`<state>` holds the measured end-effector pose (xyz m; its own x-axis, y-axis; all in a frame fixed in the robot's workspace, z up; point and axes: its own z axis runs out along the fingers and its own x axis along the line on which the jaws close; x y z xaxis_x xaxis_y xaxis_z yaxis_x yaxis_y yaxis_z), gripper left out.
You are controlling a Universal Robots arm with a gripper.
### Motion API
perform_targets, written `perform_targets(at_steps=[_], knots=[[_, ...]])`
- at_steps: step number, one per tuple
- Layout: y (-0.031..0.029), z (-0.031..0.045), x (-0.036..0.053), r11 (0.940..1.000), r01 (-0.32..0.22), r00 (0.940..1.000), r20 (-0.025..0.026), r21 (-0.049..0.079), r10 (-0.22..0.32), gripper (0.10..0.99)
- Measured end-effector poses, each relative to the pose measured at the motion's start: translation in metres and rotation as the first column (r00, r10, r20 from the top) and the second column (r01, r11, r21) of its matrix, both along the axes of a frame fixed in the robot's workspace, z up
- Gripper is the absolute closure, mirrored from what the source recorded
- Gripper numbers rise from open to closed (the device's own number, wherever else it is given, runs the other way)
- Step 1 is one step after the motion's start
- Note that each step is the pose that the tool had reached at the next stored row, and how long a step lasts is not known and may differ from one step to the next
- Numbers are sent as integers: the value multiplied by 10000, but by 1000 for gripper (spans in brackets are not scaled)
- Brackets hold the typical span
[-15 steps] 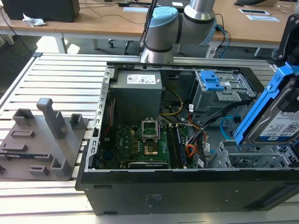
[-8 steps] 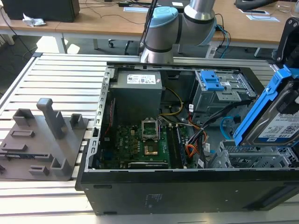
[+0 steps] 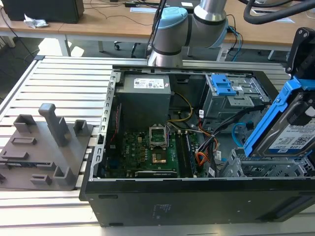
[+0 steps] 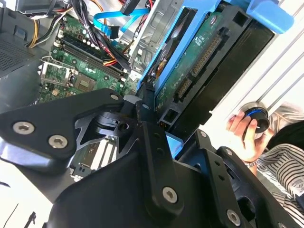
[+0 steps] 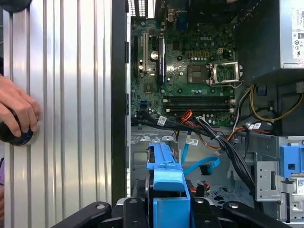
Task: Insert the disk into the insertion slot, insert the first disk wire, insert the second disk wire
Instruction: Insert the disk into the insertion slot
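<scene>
My gripper (image 3: 301,49) is shut on the disk (image 3: 290,132), a silver drive with a white label in a bright blue carrier. I hold it tilted on edge at the exterior view's right, just above the insertion slot (image 3: 256,169), a perforated grey cage at the case's front corner. In the second wrist view the black fingers (image 4: 142,111) clamp the carrier, with the disk's green board (image 4: 199,57) facing the camera. In the first wrist view the disk (image 5: 166,175) stands edge-on over the cage (image 5: 140,156). A loose blue wire (image 5: 199,166) and a black cable bundle (image 5: 223,142) lie beside it.
The open computer case (image 3: 147,206) holds a motherboard (image 3: 147,150), a power supply (image 3: 145,93) and a second cage with a blue latch (image 3: 221,86). A grey fixture (image 3: 44,147) sits on the slatted table. A person's hand (image 5: 16,109) holds a round black object nearby.
</scene>
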<state>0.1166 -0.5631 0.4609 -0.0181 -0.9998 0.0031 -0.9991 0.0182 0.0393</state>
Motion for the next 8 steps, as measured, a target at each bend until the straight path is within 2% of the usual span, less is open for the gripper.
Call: perform_targets(at_steps=[3, 6, 8], knots=[[16, -7, 0, 10000, 0, 10000, 0, -2, 0, 722], [119, -9, 2, 10000, -1, 10000, 0, 0, 1, 722], [152, -9, 1, 10000, 0, 10000, 0, -1, 0, 722]])
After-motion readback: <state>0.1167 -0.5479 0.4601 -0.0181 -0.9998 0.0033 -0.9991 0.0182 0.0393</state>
